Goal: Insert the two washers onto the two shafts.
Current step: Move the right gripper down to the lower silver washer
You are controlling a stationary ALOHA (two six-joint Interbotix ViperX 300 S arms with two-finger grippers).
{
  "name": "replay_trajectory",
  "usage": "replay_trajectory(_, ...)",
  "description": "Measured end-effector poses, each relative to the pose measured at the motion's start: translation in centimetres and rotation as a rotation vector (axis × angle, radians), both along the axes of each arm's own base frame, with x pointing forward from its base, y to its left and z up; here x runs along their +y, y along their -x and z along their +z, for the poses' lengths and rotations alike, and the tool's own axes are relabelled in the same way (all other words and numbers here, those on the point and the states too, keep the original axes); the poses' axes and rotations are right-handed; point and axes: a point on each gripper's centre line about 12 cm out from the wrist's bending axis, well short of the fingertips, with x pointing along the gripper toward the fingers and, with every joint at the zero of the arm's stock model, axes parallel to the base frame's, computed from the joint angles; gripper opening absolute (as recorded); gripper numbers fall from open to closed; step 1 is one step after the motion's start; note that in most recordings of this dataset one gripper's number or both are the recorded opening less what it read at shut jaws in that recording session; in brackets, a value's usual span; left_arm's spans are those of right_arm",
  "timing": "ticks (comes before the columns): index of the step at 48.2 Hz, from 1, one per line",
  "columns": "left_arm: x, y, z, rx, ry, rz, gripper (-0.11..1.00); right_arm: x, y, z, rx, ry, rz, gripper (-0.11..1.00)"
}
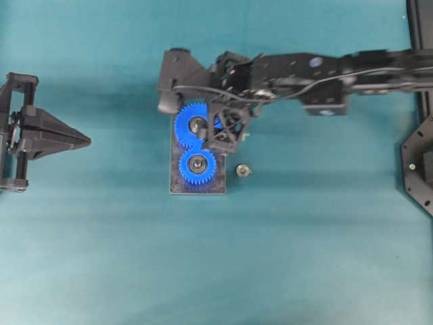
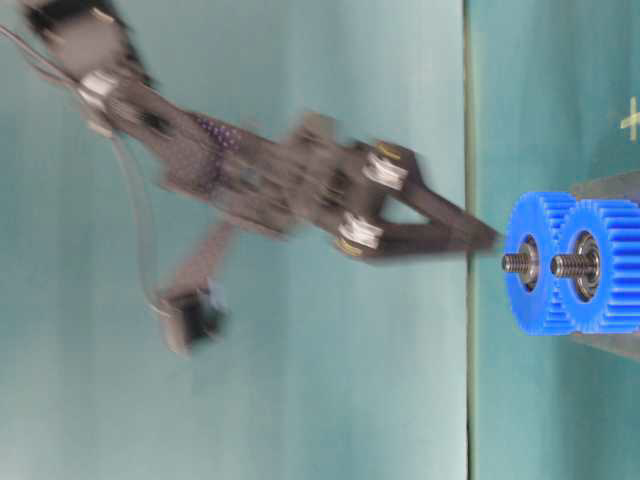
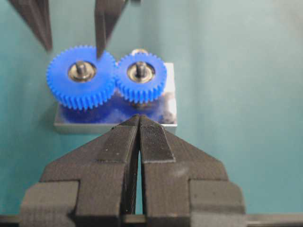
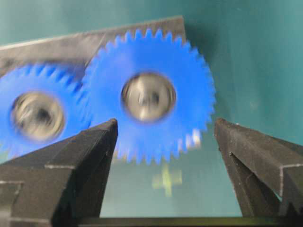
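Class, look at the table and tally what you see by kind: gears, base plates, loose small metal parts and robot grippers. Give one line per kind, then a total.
Blue gears: 2
Metal base plates: 1
Loose small metal parts beside the plate: 1
Robot grippers: 2, left and right
Total: 6

Washer [image 1: 243, 170] apparently beside gear plate [image 1: 197, 188]
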Motion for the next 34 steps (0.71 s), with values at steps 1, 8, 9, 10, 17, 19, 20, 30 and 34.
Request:
replay_trajectory(1, 0.0, 0.0, 0.0, 0.002, 0.000, 0.000, 0.00, 0.2, 0.3, 0.3, -0.002, 0.000, 0.002, 0.86)
replay_trajectory(8, 0.0, 0.0, 0.0, 0.000, 0.000, 0.000, 0.00, 1.9, 2.2, 1.3, -0.006, -0.016, 0.005, 0.87)
replay_trajectory(9, 0.0, 0.0, 0.0, 0.002, 0.000, 0.000, 0.00, 2.2, 2.4, 1.4, -0.006, -0.017, 0.005, 0.87)
replay_trajectory(10, 0.0, 0.0, 0.0, 0.002, 0.000, 0.000, 0.00, 2.5, 2.7, 1.3, -0.003, -0.022, 0.004, 0.87)
replay_trajectory(17, 0.0, -0.1, 0.0, 0.002, 0.000, 0.000, 0.00, 4.3, 4.5, 0.0, 0.024, -0.041, 0.007, 0.87)
replay_trajectory(19, 0.0, -0.1, 0.0, 0.002, 0.000, 0.000, 0.00, 4.9, 4.8, -0.5, 0.027, -0.046, 0.012, 0.87)
replay_trajectory(20, 0.0, 0.0, -0.1, 0.003, 0.000, 0.000, 0.00, 5.1, 4.9, -0.9, 0.026, -0.049, 0.013, 0.87)
replay_trajectory(30, 0.0, 0.0, -0.1, 0.003, 0.000, 0.000, 0.00, 6.8, 5.8, -3.5, 0.008, -0.074, 0.004, 0.87)
replay_trajectory(34, 0.0, 0.0, -0.1, 0.003, 0.000, 0.000, 0.00, 6.7, 5.9, -4.7, 0.016, -0.086, -0.025, 0.87)
